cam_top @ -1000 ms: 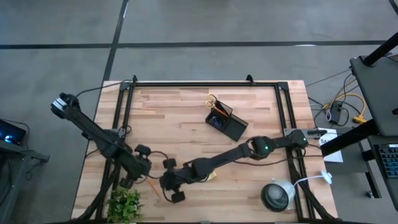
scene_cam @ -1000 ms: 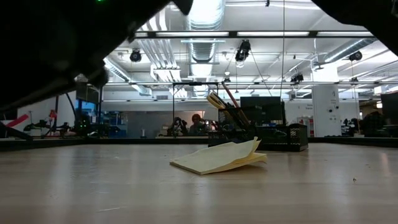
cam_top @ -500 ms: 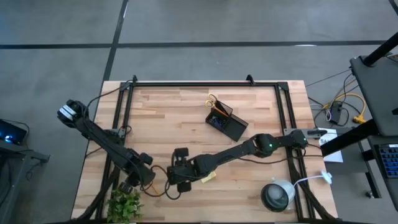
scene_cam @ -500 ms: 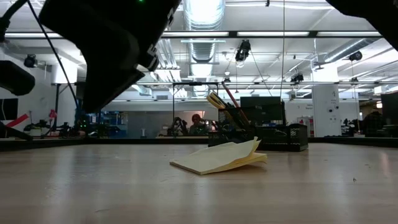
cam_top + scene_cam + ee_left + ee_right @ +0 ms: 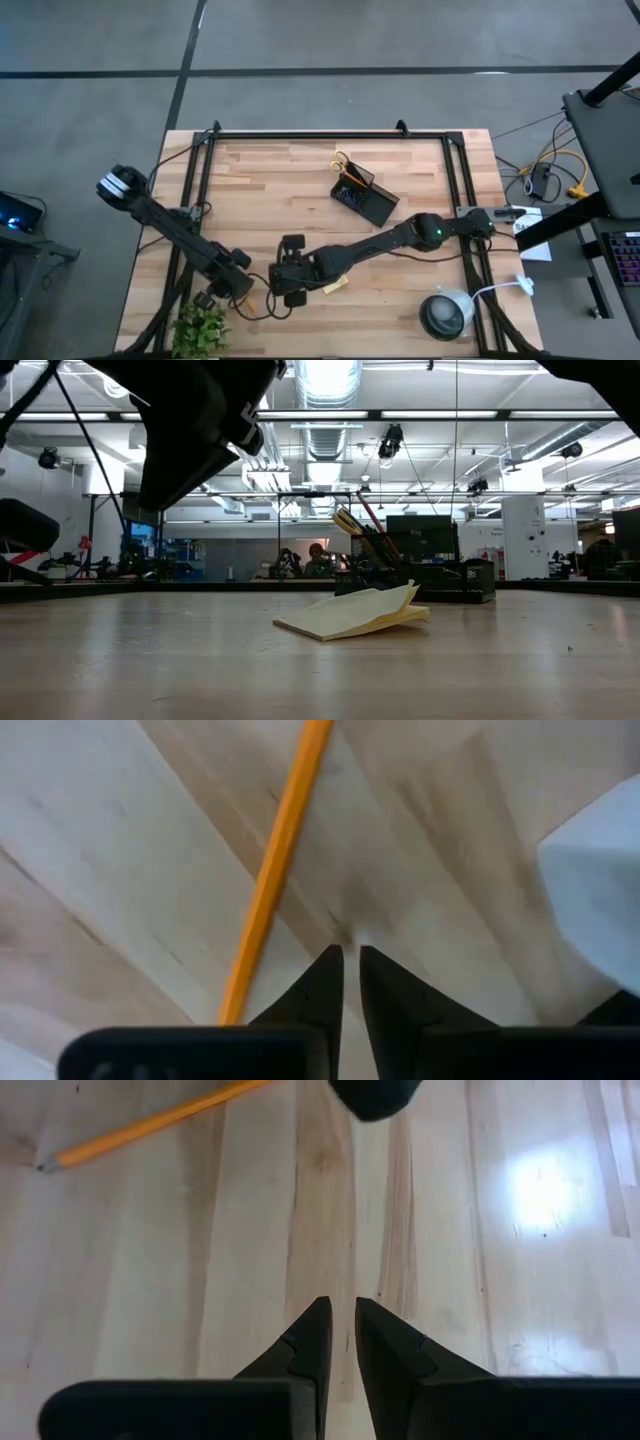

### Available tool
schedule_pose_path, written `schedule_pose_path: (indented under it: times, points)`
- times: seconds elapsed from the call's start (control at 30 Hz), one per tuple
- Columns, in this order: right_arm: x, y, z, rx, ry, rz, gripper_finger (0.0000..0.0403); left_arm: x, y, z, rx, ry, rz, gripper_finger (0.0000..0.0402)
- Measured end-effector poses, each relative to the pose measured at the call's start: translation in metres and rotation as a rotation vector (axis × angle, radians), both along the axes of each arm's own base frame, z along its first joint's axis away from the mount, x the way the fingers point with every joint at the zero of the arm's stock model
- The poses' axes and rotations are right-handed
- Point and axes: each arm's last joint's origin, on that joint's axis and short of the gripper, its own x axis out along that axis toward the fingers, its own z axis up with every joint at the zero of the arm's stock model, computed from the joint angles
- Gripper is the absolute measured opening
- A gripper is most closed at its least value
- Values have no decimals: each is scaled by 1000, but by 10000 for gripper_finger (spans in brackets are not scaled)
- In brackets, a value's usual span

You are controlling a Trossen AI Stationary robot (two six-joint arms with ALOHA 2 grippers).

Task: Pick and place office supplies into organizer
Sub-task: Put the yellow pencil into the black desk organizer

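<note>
An orange pencil (image 5: 280,860) lies flat on the wooden table. My left gripper (image 5: 350,948) is shut just beside it, and the pencil is outside the fingers, not between them. My right gripper (image 5: 343,1300) hangs shut over bare wood close by, with the pencil (image 5: 150,1120) ahead of it. Both grippers are at the table's near left (image 5: 265,282). The yellow sticky-note pad (image 5: 350,615) lies flat with its top sheets curled up. The black organizer (image 5: 365,197) stands at the far middle, with scissors (image 5: 342,160) and pencils sticking out of its cup.
A green plant (image 5: 200,328) stands at the near left corner, right beside my left arm. A round grey-white lamp (image 5: 447,313) sits at the near right. A pale object (image 5: 600,870) shows close to the left fingers. Bare wood spreads across the far left and the middle.
My left gripper has shut and moved a little toward the near edge, beside the pencil, which stays on the table. My right gripper has shifted slightly toward the far edge. The sticky-note pad has not moved.
</note>
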Motion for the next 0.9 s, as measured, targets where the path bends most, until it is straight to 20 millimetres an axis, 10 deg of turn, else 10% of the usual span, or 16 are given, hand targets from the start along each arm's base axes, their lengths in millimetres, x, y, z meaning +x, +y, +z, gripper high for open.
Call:
schedule_pose_path:
  times: [0.33,0.67,0.9]
  points:
    - [-2,0,0,9,7,-28,38,14,11,-11,45,-68,-102,14]
    - [-24,11,19,-231,-43,-210,38,36,42,19,494,-612,249,15]
    - [-48,19,20,-10,54,-437,38,18,47,34,313,-497,239,15]
